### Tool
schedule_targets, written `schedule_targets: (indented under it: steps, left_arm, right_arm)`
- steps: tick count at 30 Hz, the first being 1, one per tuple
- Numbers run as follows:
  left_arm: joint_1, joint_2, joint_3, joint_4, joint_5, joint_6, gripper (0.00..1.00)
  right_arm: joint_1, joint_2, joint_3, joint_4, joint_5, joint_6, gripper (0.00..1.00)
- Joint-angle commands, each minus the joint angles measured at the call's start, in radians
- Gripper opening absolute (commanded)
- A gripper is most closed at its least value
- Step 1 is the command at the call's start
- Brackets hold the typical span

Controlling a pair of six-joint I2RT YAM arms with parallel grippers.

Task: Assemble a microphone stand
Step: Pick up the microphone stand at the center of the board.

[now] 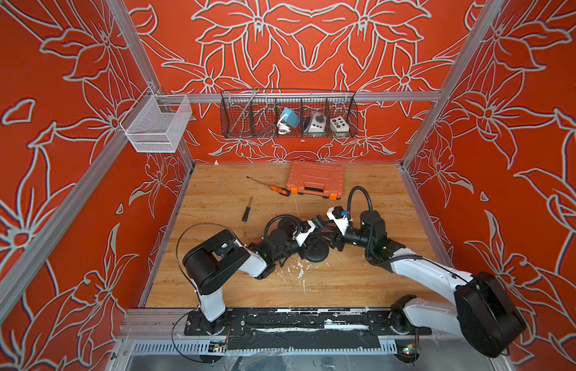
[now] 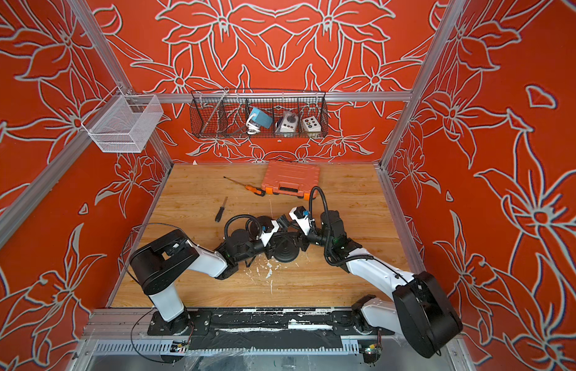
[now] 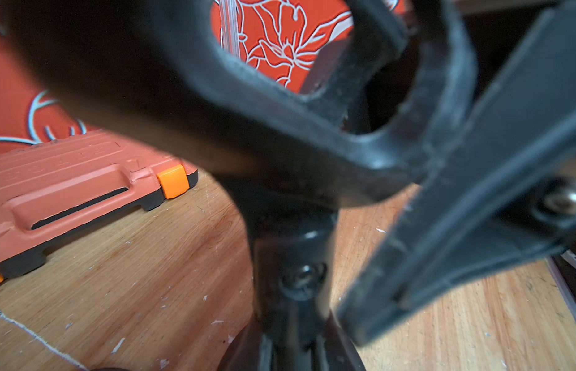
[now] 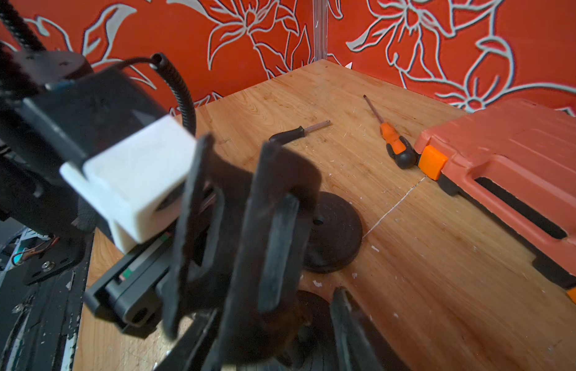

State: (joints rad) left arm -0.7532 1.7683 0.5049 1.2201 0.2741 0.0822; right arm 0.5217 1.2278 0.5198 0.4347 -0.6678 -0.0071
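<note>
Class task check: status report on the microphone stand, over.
Left tool shut, right tool unclear. Both at black stand base. Loose disc alongside.

orange case [image 1: 315, 176], black base [image 4: 338, 237], red floral walls [image 1: 312, 48]

Left arm [image 1: 212, 305], right arm [image 1: 425, 273]: white shells, bulky black joint housings [image 1: 486, 321]. Ribbed black conduit [image 1: 370, 205] on right wrist. White camera blocks [image 1: 338, 221], green indicator lights [image 1: 381, 247]. Black base plates [image 1: 235, 322] bolted to rail.

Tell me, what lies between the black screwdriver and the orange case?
An orange screwdriver, its handle end right by the case. The right wrist view shows it best.
</note>
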Motion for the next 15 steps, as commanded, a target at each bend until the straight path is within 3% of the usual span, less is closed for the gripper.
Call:
schedule_targets:
  steps: [1,10,13,15]
  left_arm:
    - [-0.005,0.026,-0.025,-0.063,0.004,0.014,0.05]
    - [-0.006,0.026,-0.001,-0.101,0.017,0.013,0.06]
    - [-0.006,0.028,0.003,-0.102,0.020,0.013,0.07]
    - [-0.006,0.028,0.004,-0.102,0.014,0.009,0.14]
  right_arm:
    - [-0.005,0.032,0.034,0.078,-0.046,0.014,0.53]
    - [0.004,0.087,0.014,0.135,-0.060,0.016,0.43]
    - [0.006,0.091,0.003,0.169,-0.048,0.022,0.32]
    - [0.009,0.087,0.003,0.173,-0.039,0.019,0.22]
